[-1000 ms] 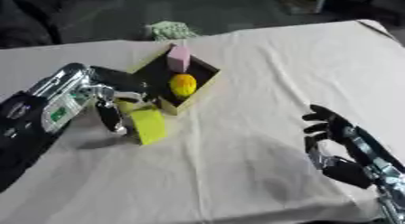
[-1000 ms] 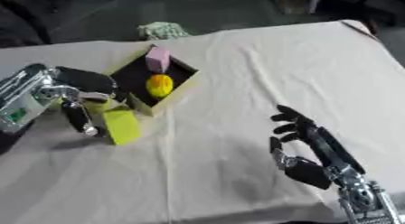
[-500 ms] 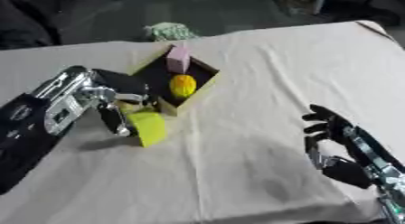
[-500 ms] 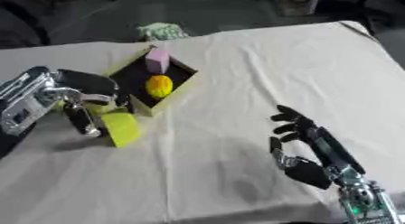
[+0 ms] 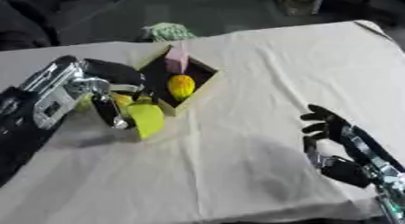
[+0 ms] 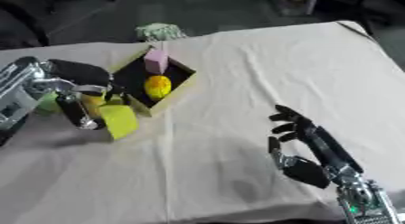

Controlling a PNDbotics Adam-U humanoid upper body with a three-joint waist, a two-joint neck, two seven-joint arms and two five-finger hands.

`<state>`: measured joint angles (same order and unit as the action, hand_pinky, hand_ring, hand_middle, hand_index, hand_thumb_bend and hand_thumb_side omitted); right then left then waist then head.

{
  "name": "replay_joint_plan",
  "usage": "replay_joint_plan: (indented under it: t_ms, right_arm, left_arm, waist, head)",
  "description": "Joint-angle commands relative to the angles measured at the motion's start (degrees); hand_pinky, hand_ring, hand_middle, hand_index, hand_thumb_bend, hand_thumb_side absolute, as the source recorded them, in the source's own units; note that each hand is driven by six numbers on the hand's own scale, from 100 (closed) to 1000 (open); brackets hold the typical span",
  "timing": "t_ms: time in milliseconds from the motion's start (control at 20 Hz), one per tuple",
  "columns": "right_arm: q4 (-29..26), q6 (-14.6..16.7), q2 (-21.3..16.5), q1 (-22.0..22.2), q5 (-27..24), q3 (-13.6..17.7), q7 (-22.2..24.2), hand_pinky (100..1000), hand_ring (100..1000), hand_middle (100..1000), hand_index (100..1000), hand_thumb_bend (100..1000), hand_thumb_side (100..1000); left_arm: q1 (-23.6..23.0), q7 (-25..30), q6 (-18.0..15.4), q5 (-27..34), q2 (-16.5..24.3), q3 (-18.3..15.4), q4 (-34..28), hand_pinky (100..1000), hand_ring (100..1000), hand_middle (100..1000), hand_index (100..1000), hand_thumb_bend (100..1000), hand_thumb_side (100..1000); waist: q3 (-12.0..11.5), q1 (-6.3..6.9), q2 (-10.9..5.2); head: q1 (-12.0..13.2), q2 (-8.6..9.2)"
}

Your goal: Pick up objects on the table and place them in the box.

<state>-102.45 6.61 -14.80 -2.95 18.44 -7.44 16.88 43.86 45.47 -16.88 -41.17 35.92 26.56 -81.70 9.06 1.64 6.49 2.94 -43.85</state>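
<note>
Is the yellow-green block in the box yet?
Out. The yellow-green block is beside the box near corner, held by the left hand.

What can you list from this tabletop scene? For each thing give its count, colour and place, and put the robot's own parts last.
Box: one, yellowish walls with a dark inside, on the table left of centre towards the far side.
Pink block: one, pink, in the far corner of the box.
Yellow-orange round thing: one, inside the box, nearer than the pink block.
Yellow-green block: one, just outside the box's near-left wall, at the left hand's fingers.
Green bundle: one, pale green, at the table's far edge.
Tablecloth: one, cream, covering the table.
Left hand: one, black and silver, at the left, fingers curled around the yellow-green block.
Right hand: one, black, lower right, open, fingers up, idle.
</note>
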Motion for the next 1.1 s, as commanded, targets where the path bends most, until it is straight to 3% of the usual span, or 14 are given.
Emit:
replay_joint_plan:
  t_ms: [50, 800, 1100]
  right_arm:
    - [-0.7, 0.1, -0.5, -0.3, 0.1, 0.3, 0.0, 704, 769, 833, 1000, 100, 298]
    - [-0.5, 0.2, -0.5, 0.0, -0.5, -0.2, 0.5, 704, 769, 833, 1000, 100, 294]
    - [-0.5, 0.2, -0.5, -0.2, -0.8, -0.3, 0.7, 704, 769, 833, 1000, 100, 291]
  left_arm:
    - [2.2, -0.8, 1.3, -0.3, 1.8, -2.7, -1.3, 774, 622, 597, 723, 171, 100]
    - [7.9, -14.3, 8.4, -13.8, -6.6, -9.0, 13.9, 784, 660, 635, 759, 204, 145]
    - [7.9, -20.5, 9.0, -20.0, -8.3, -10.5, 19.8, 786, 675, 658, 776, 219, 152]
  waist:
    - [-0.1, -0.12, -0.8]
    - [1.1, -0.29, -0.98]
    - [1.4, -0.33, -0.65]
  head:
    - [-0.1, -0.26]
    - [0.7, -0.26]
    - [1.0, -0.26]
